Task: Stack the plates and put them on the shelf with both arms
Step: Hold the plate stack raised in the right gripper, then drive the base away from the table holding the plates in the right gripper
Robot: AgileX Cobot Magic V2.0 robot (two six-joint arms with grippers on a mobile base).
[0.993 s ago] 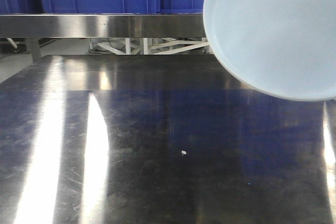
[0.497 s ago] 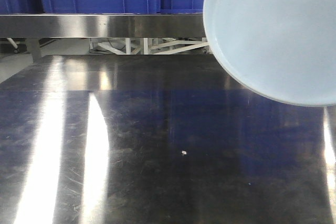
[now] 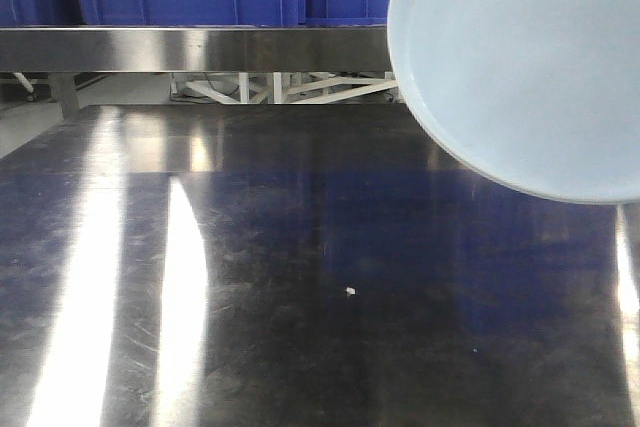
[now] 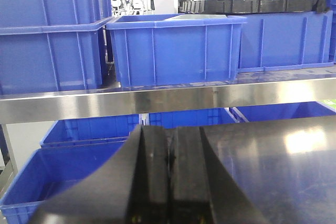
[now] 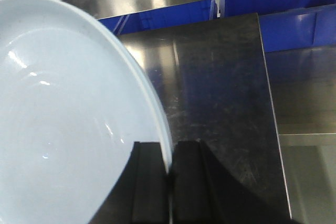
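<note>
Right wrist view: right hand (image 5: 170, 182) tight on rim of tilted plate (image 5: 63, 119); left hand (image 4: 169, 182) closed, empty.

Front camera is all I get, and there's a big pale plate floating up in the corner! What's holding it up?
Observer: The right gripper is. Its wrist camera shows it pinching the rim of the glossy pale bluish-white round plate from below.
Operator: Is the other hand helping too?
Observer: No. The left gripper is shut on nothing, with its jaws pressed together.
Operator: So what's that one pointing at?
Observer: At a brushed stainless-steel shelf rail, with big blue plastic crates sitting on the level above it.
</note>
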